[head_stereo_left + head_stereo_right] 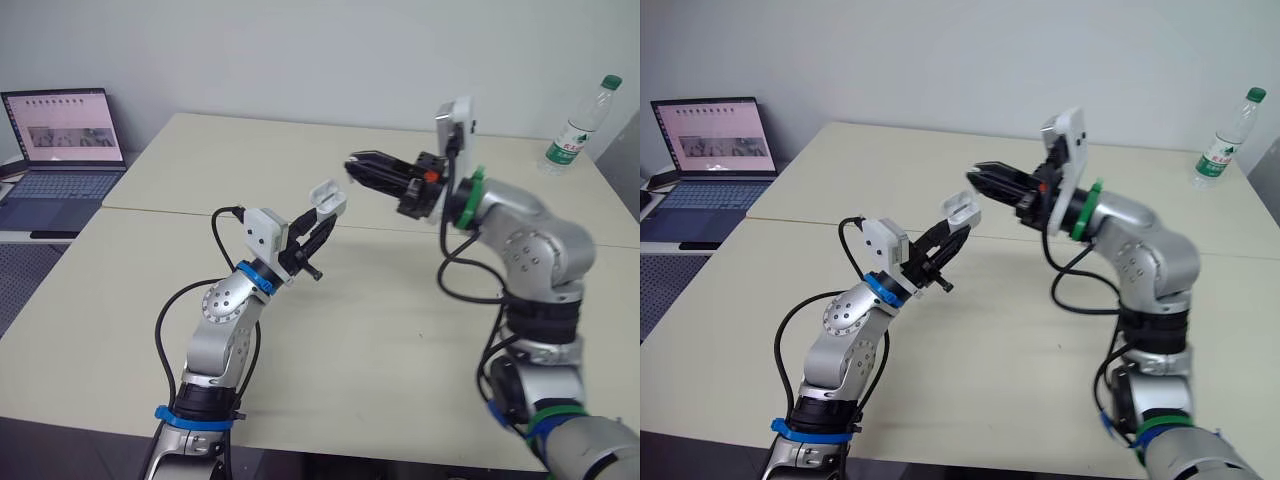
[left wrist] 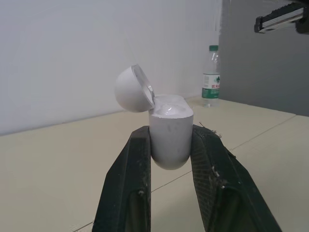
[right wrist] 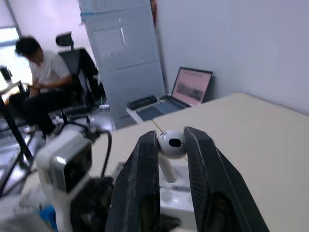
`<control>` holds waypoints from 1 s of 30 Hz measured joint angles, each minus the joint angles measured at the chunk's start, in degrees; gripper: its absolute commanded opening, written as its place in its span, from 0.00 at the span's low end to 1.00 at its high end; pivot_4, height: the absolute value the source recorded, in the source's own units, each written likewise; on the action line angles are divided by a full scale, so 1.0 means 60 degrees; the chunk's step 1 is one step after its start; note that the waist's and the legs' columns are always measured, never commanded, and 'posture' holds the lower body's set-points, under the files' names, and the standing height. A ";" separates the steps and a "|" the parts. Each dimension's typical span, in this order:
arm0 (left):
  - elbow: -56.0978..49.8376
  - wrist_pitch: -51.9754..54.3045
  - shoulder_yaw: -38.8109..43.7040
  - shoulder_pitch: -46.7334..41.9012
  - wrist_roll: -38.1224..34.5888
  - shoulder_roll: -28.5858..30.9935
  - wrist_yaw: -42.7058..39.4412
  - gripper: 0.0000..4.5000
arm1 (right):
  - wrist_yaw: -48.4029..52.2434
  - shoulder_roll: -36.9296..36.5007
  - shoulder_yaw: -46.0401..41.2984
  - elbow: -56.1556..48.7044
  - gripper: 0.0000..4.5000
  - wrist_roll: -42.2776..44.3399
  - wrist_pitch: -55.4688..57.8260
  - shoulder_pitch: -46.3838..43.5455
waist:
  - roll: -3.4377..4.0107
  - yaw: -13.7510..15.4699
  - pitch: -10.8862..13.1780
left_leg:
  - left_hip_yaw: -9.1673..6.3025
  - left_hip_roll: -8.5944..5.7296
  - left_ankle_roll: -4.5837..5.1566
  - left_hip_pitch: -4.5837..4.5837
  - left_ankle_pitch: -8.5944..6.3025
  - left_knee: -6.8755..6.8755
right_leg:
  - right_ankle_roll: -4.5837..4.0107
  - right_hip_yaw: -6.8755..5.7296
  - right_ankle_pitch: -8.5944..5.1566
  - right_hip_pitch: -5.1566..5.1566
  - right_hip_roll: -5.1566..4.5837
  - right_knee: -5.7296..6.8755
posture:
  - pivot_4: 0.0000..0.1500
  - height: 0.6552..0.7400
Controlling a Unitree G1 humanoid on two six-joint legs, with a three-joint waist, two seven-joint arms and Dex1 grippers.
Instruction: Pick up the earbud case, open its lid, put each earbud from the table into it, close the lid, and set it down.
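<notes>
Left gripper (image 1: 322, 222) clamped on the earbud case (image 2: 170, 135), lid hinged open, case held raised above the table (image 1: 380, 330). Right gripper (image 1: 356, 166) pinches one earbud (image 3: 172, 144) between both fingers, close to the case's open top. Water bottle (image 1: 580, 125) stands at far right table corner

I list: earbud case (image 1: 962, 209) held in my left gripper (image 1: 957, 230) above the table (image 1: 1020, 330); right gripper (image 1: 978, 178) near it; laptop (image 1: 715, 160); bottle (image 1: 1223, 140).
</notes>
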 measured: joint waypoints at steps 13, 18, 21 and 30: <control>-0.0465 0.0620 -0.0009 -0.0352 -0.0212 -0.0051 0.0074 0.18 | -0.1748 0.0832 0.1089 -0.0511 0.09 -0.0347 -0.1864 0.1153 | 0.0000 -0.0195 0.0000 | -0.0007 0.0014 0.0029 0.0005 0.0013 -0.0001 | 0.0018 -0.0007 0.0008 -0.0009 0.0034 0.0010 | 1.00 1.00; -0.0466 0.0738 -0.0130 -0.0393 -0.0222 -0.0072 0.0075 0.18 | -0.1834 0.0780 0.1492 -0.0225 0.09 -0.0615 -0.2446 0.1311 | 0.0000 -0.0207 0.0000 | -0.0002 0.0022 0.0028 0.0009 0.0014 -0.0002 | 0.0018 -0.0003 0.0008 -0.0009 0.0045 0.0010 | 1.00 1.00; -0.0467 0.0748 -0.0139 -0.0415 -0.0230 -0.0073 0.0080 0.18 | -0.1863 0.0701 0.1677 -0.0103 0.09 -0.0714 -0.2675 0.1345 | 0.0000 -0.0205 0.0000 | -0.0002 0.0023 0.0028 0.0008 0.0013 -0.0002 | 0.0018 -0.0003 0.0008 -0.0009 0.0046 0.0008 | 1.00 1.00; -0.0531 0.0767 -0.0142 -0.0422 -0.0281 -0.0078 0.0103 0.18 | -0.1858 0.0398 0.1831 0.0062 0.09 -0.0938 -0.3024 0.1552 | 0.0000 -0.0206 0.0000 | 0.0001 0.0028 0.0028 0.0009 0.0013 -0.0003 | 0.0017 0.0001 0.0008 -0.0009 0.0051 0.0006 | 1.00 1.00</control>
